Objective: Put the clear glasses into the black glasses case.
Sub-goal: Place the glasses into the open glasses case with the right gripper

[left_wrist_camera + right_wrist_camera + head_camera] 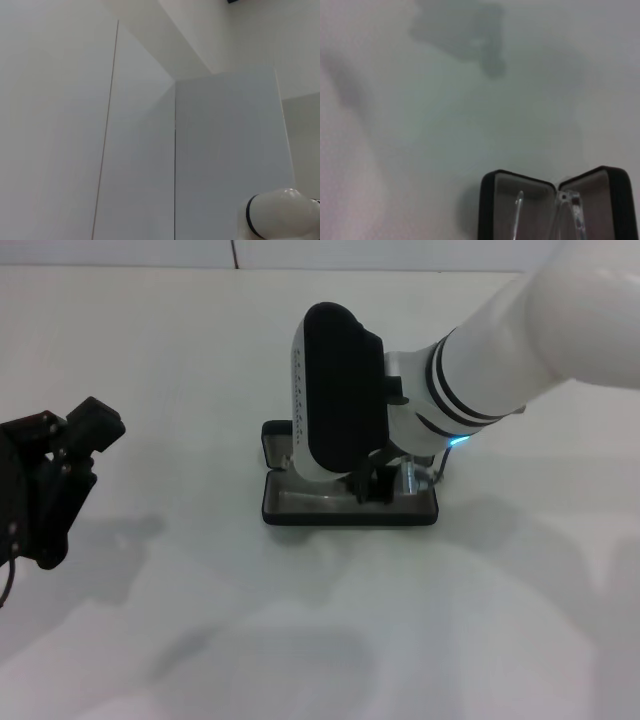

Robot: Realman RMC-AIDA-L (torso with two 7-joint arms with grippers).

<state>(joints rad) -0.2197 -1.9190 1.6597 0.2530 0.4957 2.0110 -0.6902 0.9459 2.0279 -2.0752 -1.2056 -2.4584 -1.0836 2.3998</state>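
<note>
The black glasses case (300, 516) lies open in the middle of the white table, its grey lining facing up. My right gripper (368, 486) reaches down into it, and the wrist and forearm cover most of the inside. The clear glasses (410, 478) show only as faint transparent pieces beside the gripper, over the lining. In the right wrist view, the open black glasses case (492, 200) sits close below, with the thin arms of the clear glasses (570, 206) inside its outline. I cannot tell whether they rest on the lining or hang just above it. My left gripper (68, 430) is parked nearly closed at the far left.
The white table (200, 360) runs on all around the case, and soft shadows fall toward its near edge. The left wrist view shows only pale wall panels (125, 125) and a white arm segment (280, 215).
</note>
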